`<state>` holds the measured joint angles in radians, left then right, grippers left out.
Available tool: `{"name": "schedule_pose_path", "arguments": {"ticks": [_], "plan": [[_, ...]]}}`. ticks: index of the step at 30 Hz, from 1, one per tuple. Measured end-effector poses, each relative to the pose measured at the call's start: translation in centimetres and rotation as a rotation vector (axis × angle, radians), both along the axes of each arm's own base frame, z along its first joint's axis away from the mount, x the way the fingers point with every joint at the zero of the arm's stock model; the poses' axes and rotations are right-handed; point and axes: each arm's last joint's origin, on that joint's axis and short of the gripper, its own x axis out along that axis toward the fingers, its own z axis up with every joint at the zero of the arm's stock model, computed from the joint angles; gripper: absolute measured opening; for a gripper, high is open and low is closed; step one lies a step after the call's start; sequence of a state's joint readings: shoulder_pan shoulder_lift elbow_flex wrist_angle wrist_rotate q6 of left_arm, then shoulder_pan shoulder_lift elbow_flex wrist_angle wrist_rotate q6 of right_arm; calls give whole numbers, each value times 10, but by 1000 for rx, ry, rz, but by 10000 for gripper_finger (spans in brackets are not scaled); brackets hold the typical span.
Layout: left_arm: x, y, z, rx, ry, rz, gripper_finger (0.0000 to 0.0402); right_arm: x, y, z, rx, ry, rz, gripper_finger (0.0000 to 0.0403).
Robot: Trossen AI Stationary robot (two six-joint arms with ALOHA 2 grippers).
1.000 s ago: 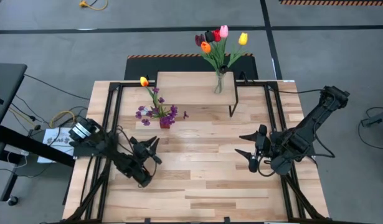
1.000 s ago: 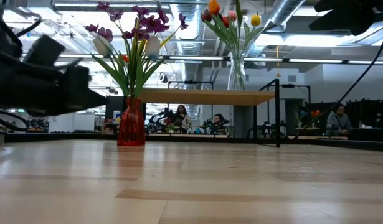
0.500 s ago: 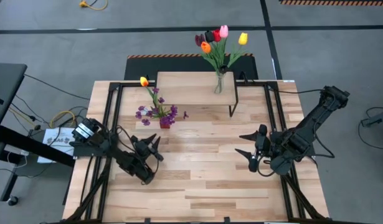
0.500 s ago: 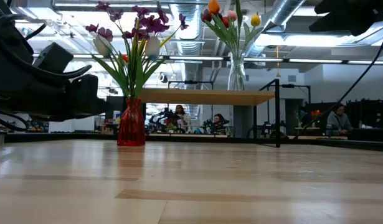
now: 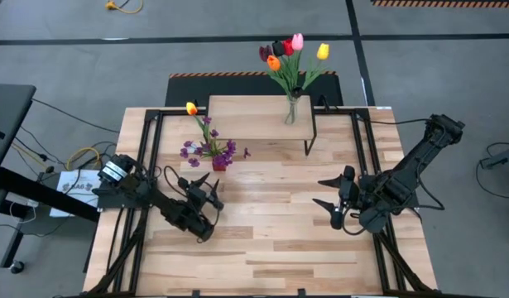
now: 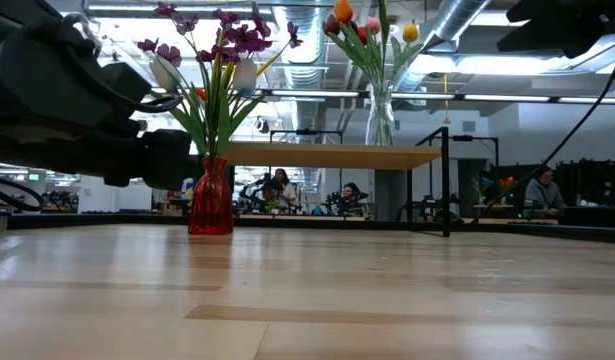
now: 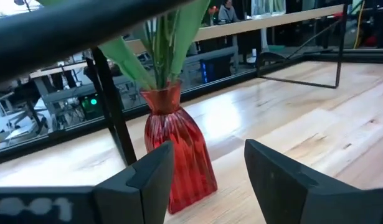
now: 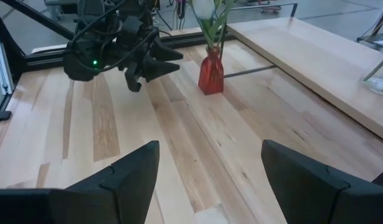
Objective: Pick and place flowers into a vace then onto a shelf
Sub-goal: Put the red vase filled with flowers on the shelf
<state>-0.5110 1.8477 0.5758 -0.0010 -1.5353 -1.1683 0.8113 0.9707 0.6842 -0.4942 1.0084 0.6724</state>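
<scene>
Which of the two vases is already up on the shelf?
The clear glass vase holding the tulips stands on the shelf. The red vase with purple sprigs is down on the tabletop, near the left claw.

Left arm reaches in low from the table's left edge, angled toward the middle, forearm lying almost flat. Its left gripper points up-table, the two dark fingers parted with a clear gap between them and nothing in it. Over on the other side, the right arm folds down from the far right corner, elbow bent, right gripper facing the centre, jaws spread wide, empty.
</scene>
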Motion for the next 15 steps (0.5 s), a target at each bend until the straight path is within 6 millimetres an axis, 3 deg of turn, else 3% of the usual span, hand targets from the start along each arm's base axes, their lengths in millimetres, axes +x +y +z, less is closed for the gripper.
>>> {"name": "schedule_pose_path", "arguments": {"ticks": [10,15], "plan": [[1,6,1,-20,-63,28,188,0,0,0,4,6,9,276],[-1,3,14,-27,26,-5,187,0,0,0,4,7,9,276]]}}
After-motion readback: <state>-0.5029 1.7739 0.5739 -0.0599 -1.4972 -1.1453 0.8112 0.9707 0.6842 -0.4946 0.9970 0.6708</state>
